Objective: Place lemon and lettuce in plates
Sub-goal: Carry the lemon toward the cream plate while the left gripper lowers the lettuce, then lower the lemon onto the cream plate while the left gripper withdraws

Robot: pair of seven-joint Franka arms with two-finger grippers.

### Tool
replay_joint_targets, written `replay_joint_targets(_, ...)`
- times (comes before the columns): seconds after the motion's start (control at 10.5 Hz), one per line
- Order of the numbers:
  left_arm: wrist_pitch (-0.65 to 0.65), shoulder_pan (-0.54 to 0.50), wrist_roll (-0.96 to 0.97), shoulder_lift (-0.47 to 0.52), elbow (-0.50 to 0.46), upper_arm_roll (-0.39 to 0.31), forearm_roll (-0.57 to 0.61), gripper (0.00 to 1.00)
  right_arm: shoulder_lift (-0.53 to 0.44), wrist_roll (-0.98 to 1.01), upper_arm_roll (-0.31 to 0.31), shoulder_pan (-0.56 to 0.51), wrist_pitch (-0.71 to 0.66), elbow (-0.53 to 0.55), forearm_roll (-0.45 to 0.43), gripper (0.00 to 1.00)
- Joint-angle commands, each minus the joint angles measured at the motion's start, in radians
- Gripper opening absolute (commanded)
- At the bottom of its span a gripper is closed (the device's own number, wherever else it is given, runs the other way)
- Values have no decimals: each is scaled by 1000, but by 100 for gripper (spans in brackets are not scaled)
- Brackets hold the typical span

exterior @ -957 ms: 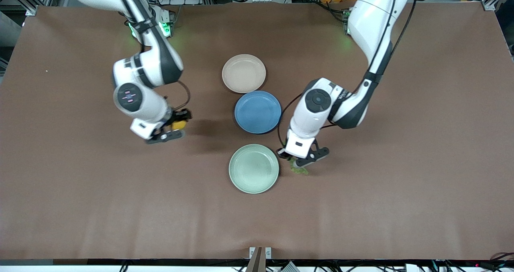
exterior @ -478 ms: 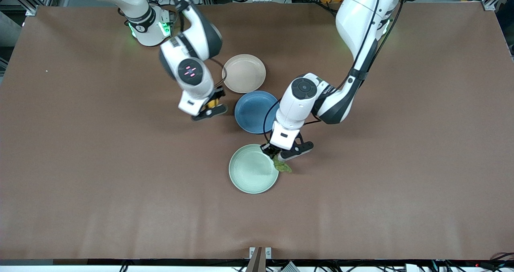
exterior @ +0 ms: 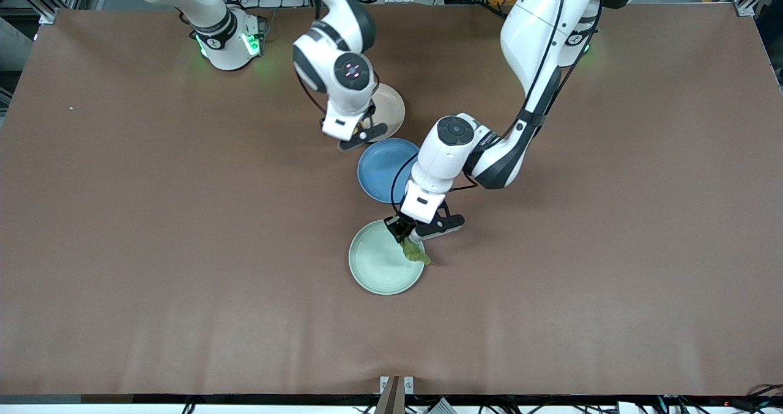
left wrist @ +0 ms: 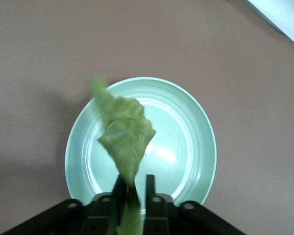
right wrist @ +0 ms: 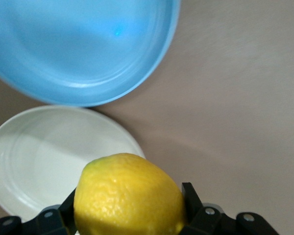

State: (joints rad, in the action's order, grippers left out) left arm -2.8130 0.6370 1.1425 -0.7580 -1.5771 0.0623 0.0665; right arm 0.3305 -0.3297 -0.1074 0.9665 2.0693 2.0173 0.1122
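Three plates sit in a line mid-table: beige-pink plate [exterior: 389, 109] closest to the robot bases, blue plate [exterior: 382, 169] in the middle and touching or just overlapping it, mint green plate [exterior: 378, 261] nearest the front camera, apart from the blue one. Brown table [exterior: 153, 249] otherwise carries only the two arms.

Left gripper [exterior: 405, 235] hangs over the mint plate's rim, on the edge toward the left arm's end. Its fingers [left wrist: 148, 188] pinch the stem end of the lettuce [left wrist: 123, 142], and the leaf droops over the plate's inside. From the front the lettuce [exterior: 415, 252] shows over the rim, partly outside it. Cannot tell whether the leaf tip touches the plate.

Right gripper [exterior: 361, 126] is over the beige-pink plate's edge, beside the blue plate. Its fingers [right wrist: 191, 198] clamp the lemon [right wrist: 130, 196] from both sides. In the front view the wrist body blocks the lemon almost entirely and covers about half of the beige-pink plate. The left forearm and wrist also cover the blue plate's edge toward the left arm's end.

In the right wrist view the lemon fills the foreground, cut off at the frame edge, with the pale plate [right wrist: 54, 152] and blue plate [right wrist: 83, 44] both below it.
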Motion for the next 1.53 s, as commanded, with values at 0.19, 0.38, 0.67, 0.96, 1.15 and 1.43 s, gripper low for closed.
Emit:
replay_joint_targets(0.19, -19, 32, 28, -12, 11, -48, 35, 100, 77, -94, -11, 133, 72, 1, 1, 26)
replay_joint_targets(0.38, -14, 4, 7, -6, 8, -48, 59, 100, 104, -132, -11, 149, 90, -9, 1, 52)
replay_joint_targets(0.67, 39, -55, -136, 25, -9, -44, 59, 100, 99, -219, -11, 143, 66, -40, 3, 100)
replay_joint_targets(0.96, 186, -115, -246, 74, -9, -33, 58, 100, 87, -203, -20, 91, -29, -103, 1, 100)
replay_joint_targets(1.15, 243, -208, -347, 91, -9, 28, 44, 100, 70, -168, -20, 26, -79, -156, 1, 100)
replay_joint_targets(1.43, 377, -412, -467, 141, -11, 186, 44, 100, 58, -77, -21, -133, -109, -227, 0, 100)
